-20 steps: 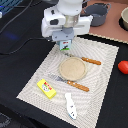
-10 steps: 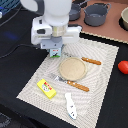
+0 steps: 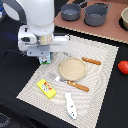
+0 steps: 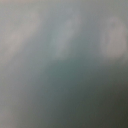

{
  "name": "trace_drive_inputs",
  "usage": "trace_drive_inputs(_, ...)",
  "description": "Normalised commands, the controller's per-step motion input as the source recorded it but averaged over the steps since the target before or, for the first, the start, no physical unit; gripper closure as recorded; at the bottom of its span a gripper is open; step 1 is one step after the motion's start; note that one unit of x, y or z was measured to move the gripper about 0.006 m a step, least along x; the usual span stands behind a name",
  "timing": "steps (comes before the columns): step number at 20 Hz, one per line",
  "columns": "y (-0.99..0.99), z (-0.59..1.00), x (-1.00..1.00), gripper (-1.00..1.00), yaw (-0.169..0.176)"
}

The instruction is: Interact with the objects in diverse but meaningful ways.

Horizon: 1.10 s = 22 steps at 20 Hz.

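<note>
Held in the arm's gripper [image 3: 44, 56], the milk carton [image 3: 45, 60] peeks out beneath it, left of the plate [image 3: 72, 69]. Nearer, the yellow box [image 3: 46, 88] and fish piece [image 3: 71, 105] lie diagonally; the tomato [image 3: 123, 66] sits far right.

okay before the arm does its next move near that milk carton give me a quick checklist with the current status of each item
1. Arm over the milk carton: ok, the wrist covers most of it.
2. Jaw state of the gripper: closed on the carton, holding it.
3. Wrist view usable: not ok, only blur.
4. Carton upright: ok.
5. Plate apart from the carton: ok.
6. Tomato, yellow box and fish piece away from the arm: ok.
</note>
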Motion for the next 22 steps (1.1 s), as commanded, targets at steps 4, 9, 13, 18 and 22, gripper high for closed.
trace_drive_inputs(4,0.11,1.0,-0.21,-1.0,-0.017)
trace_drive_inputs(9,0.15,1.0,-0.2,-1.0,-0.01)
trace_drive_inputs(13,0.21,1.0,-0.1,-1.0,-0.002)
trace_drive_inputs(18,0.15,0.88,0.14,-1.0,-0.015)
trace_drive_inputs(22,0.02,0.68,0.76,-1.0,-0.003)
